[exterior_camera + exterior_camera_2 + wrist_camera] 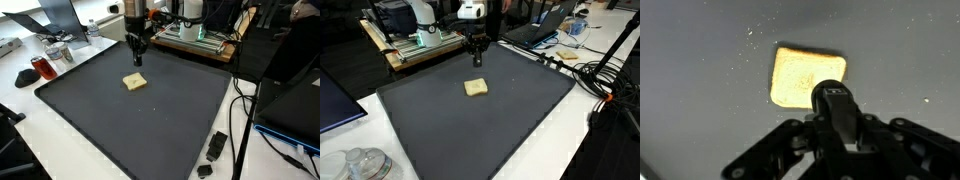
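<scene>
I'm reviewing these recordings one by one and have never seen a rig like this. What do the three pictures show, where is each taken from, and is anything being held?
This is a single robot arm with a two-fingered end effector at its tip. Two pictures come from cameras standing outside the robot, looking at the table from different places. The third comes from a camera on the wrist, looking down past the fingers.

On the table lies a large dark mat. On the mat is one flat, yellowish square piece, perhaps a sponge or a slice of toast; I cannot tell which.

In both exterior views the end effector hangs over the mat close to that piece and appears not to touch it. Its fingers are partly shut, most likely on a small item, so something is probably held.
</scene>
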Controlling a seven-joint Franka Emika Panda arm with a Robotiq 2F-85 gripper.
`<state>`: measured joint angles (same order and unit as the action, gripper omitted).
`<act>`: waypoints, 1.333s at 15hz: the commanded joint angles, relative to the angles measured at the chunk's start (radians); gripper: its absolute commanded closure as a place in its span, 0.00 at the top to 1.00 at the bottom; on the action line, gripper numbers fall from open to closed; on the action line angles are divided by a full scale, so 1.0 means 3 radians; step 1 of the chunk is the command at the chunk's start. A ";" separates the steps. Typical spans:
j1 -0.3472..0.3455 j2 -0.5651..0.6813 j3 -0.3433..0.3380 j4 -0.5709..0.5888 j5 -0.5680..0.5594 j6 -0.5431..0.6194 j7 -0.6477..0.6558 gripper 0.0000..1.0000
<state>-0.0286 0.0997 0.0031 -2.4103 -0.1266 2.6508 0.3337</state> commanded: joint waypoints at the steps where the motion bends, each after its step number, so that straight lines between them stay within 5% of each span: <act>1: 0.0065 0.0055 -0.0063 0.0039 0.0021 -0.0002 -0.0020 0.22; 3: 0.0070 0.0108 -0.0069 0.0079 0.0024 0.0004 -0.0023 0.22; 4: 0.0070 0.0110 -0.0069 0.0087 0.0025 0.0004 -0.0023 0.05; 11: 0.0016 0.0379 -0.0014 0.0236 0.0447 -0.0050 -0.0554 0.05; 20: 0.0042 0.0771 -0.0114 0.0535 0.0397 -0.0135 -0.0481 0.05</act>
<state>-0.0262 0.2905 -0.0149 -2.3022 -0.0217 2.6459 0.1967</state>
